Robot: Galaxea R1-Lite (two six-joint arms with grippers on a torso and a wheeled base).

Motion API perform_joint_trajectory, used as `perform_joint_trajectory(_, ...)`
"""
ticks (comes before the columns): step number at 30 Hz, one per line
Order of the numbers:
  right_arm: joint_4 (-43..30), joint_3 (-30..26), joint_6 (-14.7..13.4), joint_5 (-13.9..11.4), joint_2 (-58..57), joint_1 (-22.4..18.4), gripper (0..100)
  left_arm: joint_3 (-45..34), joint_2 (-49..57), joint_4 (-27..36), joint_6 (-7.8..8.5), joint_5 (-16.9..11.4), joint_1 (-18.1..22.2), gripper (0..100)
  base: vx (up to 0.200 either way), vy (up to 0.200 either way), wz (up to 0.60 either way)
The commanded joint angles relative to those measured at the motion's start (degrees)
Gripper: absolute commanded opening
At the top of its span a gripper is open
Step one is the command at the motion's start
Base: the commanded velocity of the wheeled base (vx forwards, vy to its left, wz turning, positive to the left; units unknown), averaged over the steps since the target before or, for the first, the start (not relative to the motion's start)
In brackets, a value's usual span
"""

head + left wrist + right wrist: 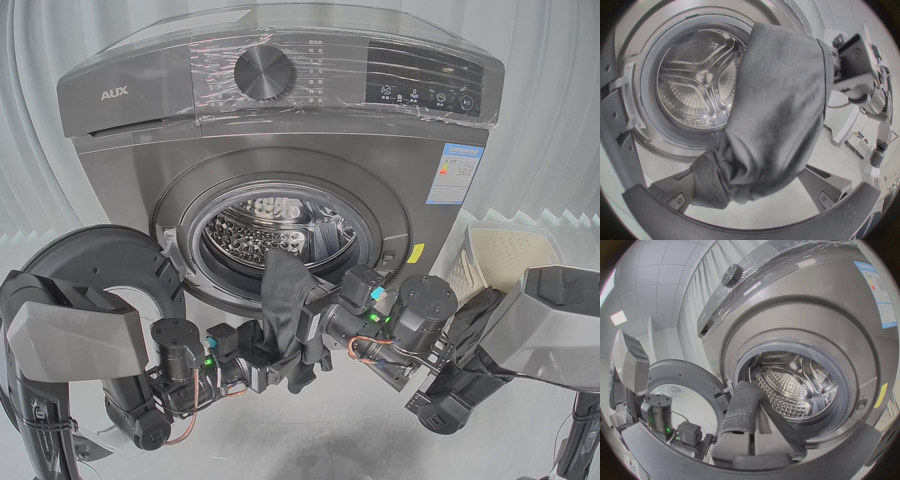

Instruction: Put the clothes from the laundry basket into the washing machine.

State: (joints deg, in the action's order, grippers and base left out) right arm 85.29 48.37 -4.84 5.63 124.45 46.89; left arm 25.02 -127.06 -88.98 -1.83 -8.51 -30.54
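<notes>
Head view: one grey front-loading washing machine [125, 162], round door [94, 262] swung wide to the left. One perforated steel drum [262, 231], opening mostly clear. One dark knit garment [281, 294] hanging before the opening's lower rim, draped over left gripper [275, 369] and right gripper [309, 319]. One cream perforated laundry basket [500, 250] beside the machine, right.

Left wrist view: left gripper [750, 193] spread wide, garment [775, 109] bunched against one finger [675, 190], unpinched.

Right wrist view: right gripper [753, 443] closed thin on a garment [740, 408] fold, near the opening's edge.
</notes>
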Motion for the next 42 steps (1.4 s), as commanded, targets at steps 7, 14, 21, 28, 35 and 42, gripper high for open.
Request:
perform_joint_trajectory(7,-0.30,3.48,0.01,-0.01,-0.26,-3.12,0,-5.77,0.32,-0.14,0.33,-0.19,-0.22,100,0.000,0.000,0.00)
perform_joint_trajectory(14,-0.30,3.83,0.01,-0.01,-0.09,-5.22,0,-8.58,2.52,-0.23,0.33,-0.19,-0.75,100,0.000,0.000,0.00)
perform_joint_trajectory(21,-0.30,3.83,0.01,-0.01,-0.09,-5.58,0,-13.85,5.25,-0.14,0.60,-0.46,-3.04,100,0.000,0.000,0.00)
perform_joint_trajectory(28,-0.12,2.34,0.01,-0.01,-0.09,-2.24,0,-9.37,4.37,-0.05,0.16,-0.02,-2.42,100,0.000,0.000,0.00)
perform_joint_trajectory(35,0.06,1.64,0.01,-0.09,-0.18,-1.45,0,-1.20,1.99,0.03,-0.28,0.77,-0.05,100,0.000,0.000,0.00)
perform_joint_trajectory(42,0.06,1.46,0.01,-0.09,-0.18,0.14,0,2.49,-0.82,0.03,-0.19,0.86,0.83,100,0.000,0.000,0.00)
